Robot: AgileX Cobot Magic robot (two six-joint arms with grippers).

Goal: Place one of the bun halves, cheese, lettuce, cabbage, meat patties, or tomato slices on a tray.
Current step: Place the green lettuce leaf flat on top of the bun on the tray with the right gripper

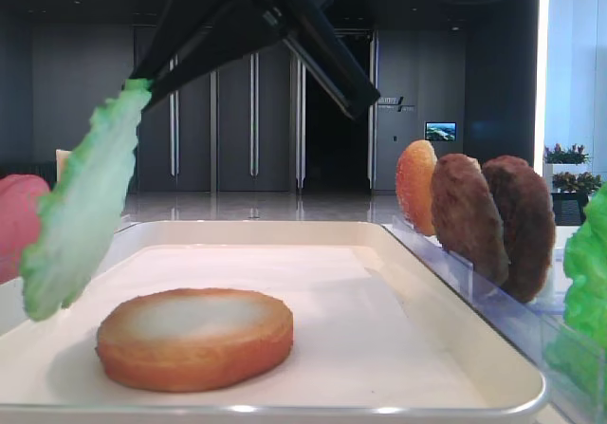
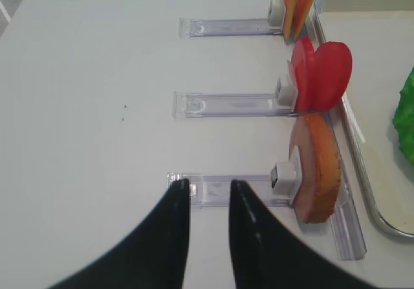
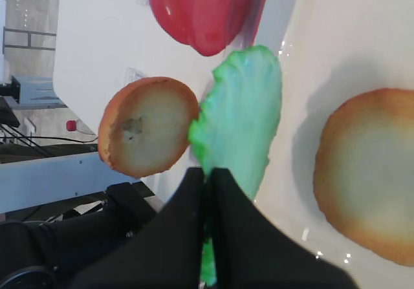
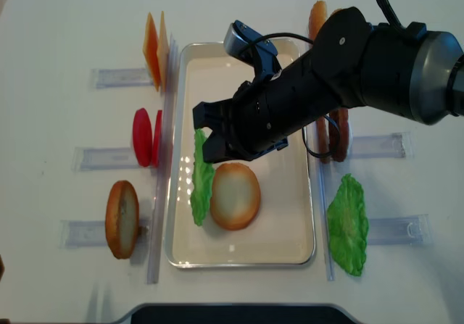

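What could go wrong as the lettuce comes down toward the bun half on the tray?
1. The right gripper pinches only the edge of the lettuce leaf, which hangs tilted; it might slip or fold on release.
2. The leaf hangs left of the bun half, close to the tray rim, so it might land beside the bun or drape over the rim.
3. The arm spans the tray near the meat patties rack; a wide swing might knock them.

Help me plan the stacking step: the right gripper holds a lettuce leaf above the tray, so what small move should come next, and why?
Probably shift the right gripper toward the bun half and lower. The lettuce leaf hangs pinched by one end, tilted, beside the bun rather than over it, clear of the tray floor. Releasing now would likely drop it alongside the bun.
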